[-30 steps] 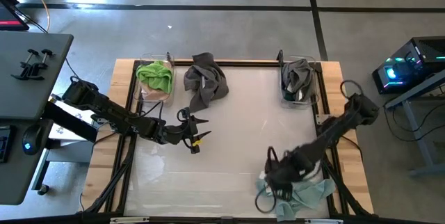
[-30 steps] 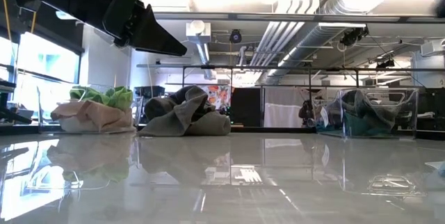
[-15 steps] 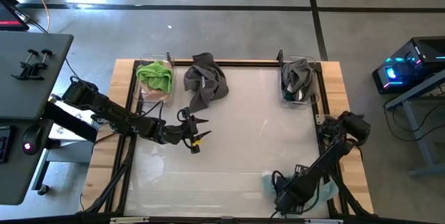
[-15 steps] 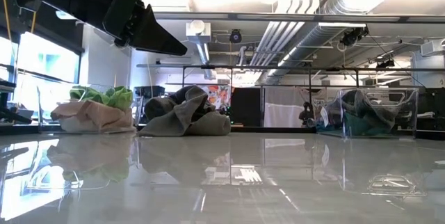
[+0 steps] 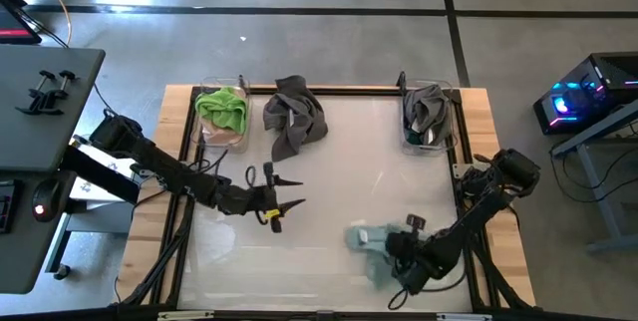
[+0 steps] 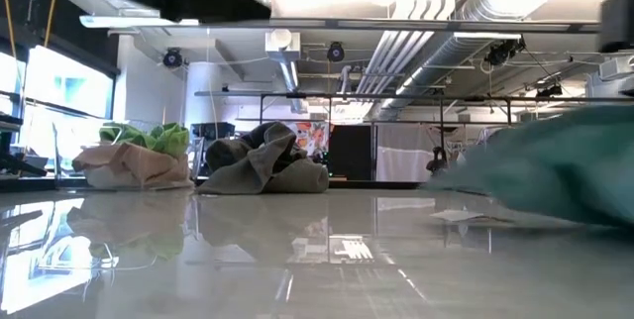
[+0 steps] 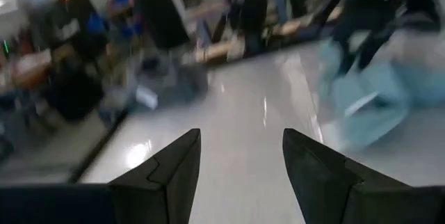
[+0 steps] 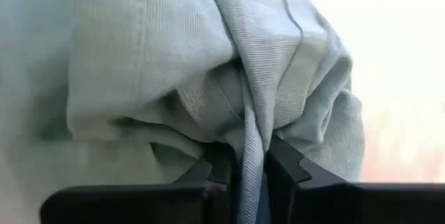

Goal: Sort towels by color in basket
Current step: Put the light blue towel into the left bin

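Observation:
A pale mint towel (image 5: 367,243) lies bunched near the table's front right, with my right gripper (image 5: 391,251) shut on it; the towel (image 6: 555,175) fills the right of the low view. My left gripper (image 5: 287,197) stands open over the table's left middle with nothing between its fingers (image 7: 240,175). A dark grey towel (image 5: 294,117) lies heaped on the table at the back. The left basket (image 5: 204,132) holds a lime green towel (image 5: 223,109) on top of a pink one (image 6: 129,165). The right basket (image 5: 451,122) holds a dark grey towel (image 5: 427,107). My right gripper pinches a raised fold of the pale mint towel (image 8: 252,156) between its two fingers; several layers run into the gap. The rest of the cloth bulges out ahead of the fingers. The towel's lower edge (image 6: 535,222) seems to rest on the table.
The table's middle (image 5: 349,171) is bare glossy surface between both arms. The wooden frame runs round the table edge (image 5: 478,102). Desks and equipment stand off the table at left (image 5: 40,82) and right (image 5: 588,92).
My right gripper has swung from the table's near right corner toward the left and far side, and the pale mint towel has come along with it, bunched up and now showing in the low view. My left gripper has shifted a little toward the near edge.

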You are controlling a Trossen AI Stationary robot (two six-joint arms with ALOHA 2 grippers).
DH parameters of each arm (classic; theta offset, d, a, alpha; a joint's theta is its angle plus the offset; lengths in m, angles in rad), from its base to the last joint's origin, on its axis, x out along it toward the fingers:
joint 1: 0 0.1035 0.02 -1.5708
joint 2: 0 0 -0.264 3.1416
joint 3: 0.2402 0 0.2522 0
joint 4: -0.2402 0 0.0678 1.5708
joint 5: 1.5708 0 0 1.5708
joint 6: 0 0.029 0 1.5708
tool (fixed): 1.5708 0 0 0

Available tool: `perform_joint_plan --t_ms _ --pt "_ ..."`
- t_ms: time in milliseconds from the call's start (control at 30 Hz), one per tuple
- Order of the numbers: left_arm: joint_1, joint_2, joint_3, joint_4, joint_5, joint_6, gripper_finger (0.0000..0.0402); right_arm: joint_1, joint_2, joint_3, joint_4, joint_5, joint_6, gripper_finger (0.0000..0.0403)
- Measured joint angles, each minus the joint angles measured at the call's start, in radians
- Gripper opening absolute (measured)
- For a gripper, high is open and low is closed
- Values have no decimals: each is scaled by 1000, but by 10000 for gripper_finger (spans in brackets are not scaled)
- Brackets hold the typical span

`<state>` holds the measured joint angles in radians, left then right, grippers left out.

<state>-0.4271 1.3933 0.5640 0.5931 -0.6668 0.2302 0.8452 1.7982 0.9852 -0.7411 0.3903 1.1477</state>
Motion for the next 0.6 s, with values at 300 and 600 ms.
perform_joint_plan --t_ms 300,600 --pt "-69 8 0 156 0 277 190 -242 -133 -355 786 215 -279 35" --pt "-50 26 3 162 148 423 190 -548 -125 -454 1336 -14 -624 35"
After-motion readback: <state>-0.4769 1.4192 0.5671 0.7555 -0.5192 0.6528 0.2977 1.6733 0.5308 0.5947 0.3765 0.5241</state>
